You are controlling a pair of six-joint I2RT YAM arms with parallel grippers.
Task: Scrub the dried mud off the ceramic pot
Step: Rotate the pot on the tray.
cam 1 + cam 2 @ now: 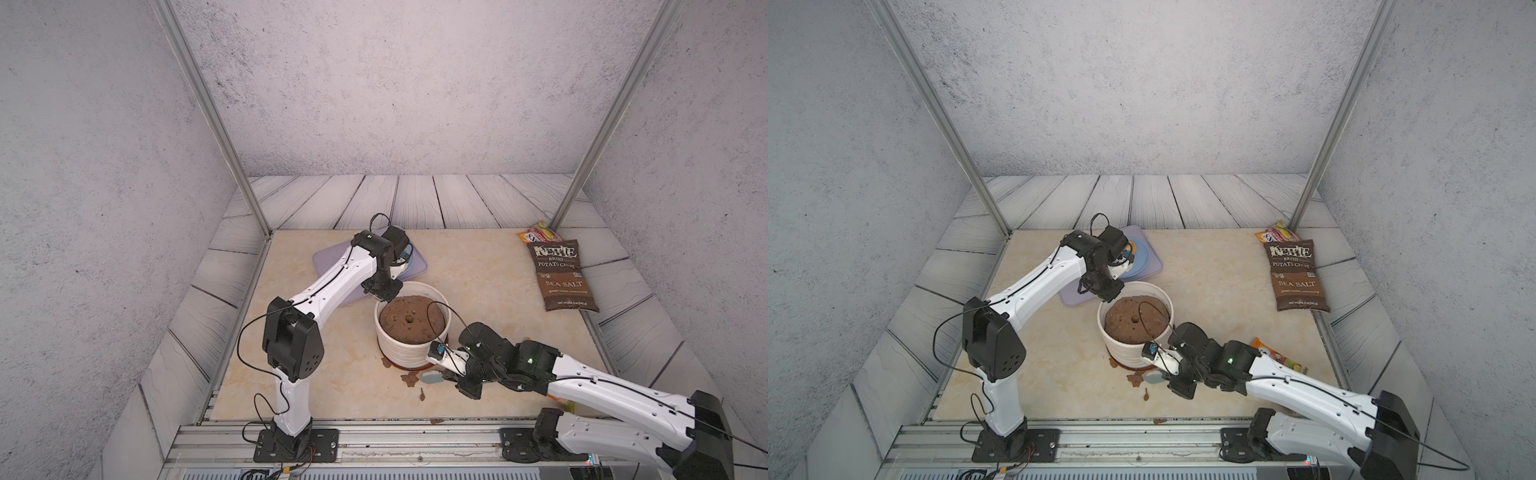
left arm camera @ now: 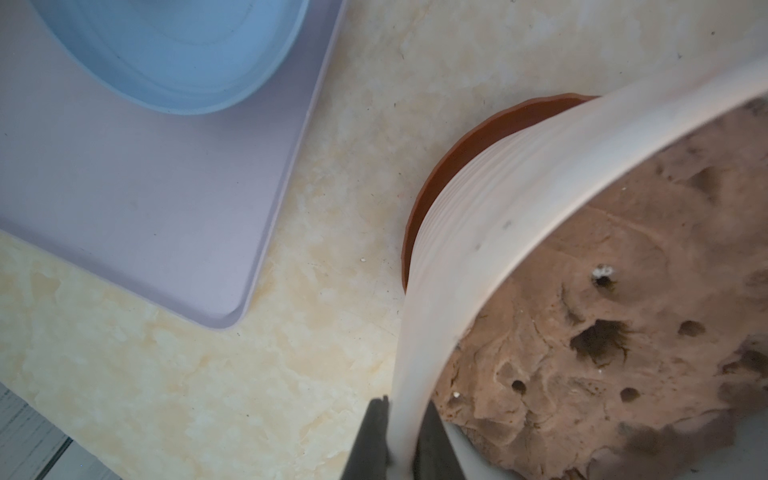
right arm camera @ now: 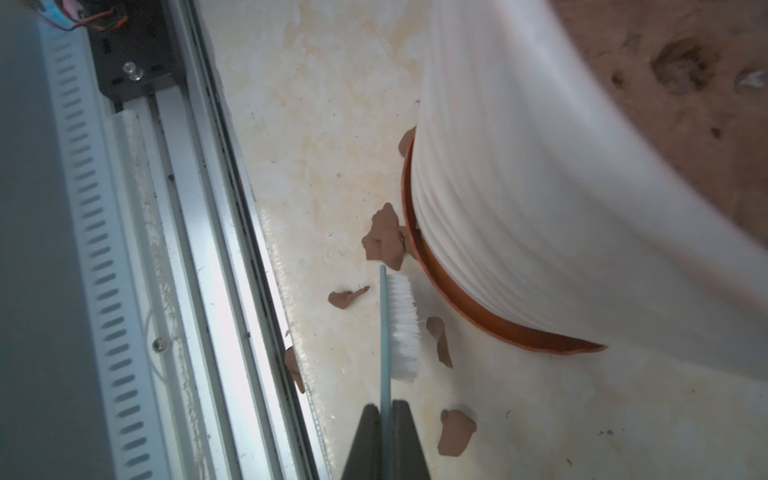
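The cream ribbed ceramic pot stands mid-table on a rust-brown saucer, filled with a brown soil mound. My left gripper is shut on the pot's far-left rim, one finger outside and one inside. At the pot's near right side, my right gripper is shut on the teal handle of a brush. Its white bristles face the pot just off the saucer's edge. Several flakes of dried mud lie on the table around the brush.
A blue plate sits on a lilac tray behind the left arm. A brown chip bag and a snack packet lie at the back right. Another orange packet lies by the right arm. The metal rail runs along the front edge.
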